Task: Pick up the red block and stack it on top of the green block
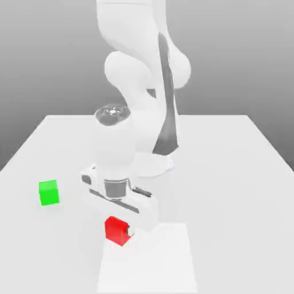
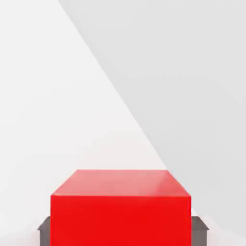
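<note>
Red block (image 1: 117,230) sits low in your claw (image 2: 123,230), clamped between its two fingers, over the edge of the white panel (image 1: 149,264). The green block (image 1: 49,193) sits well apart toward the exterior view's left and nearer the arm's base.

Red block (image 1: 117,231) seemingly upright, green block (image 1: 49,193) apart
</note>
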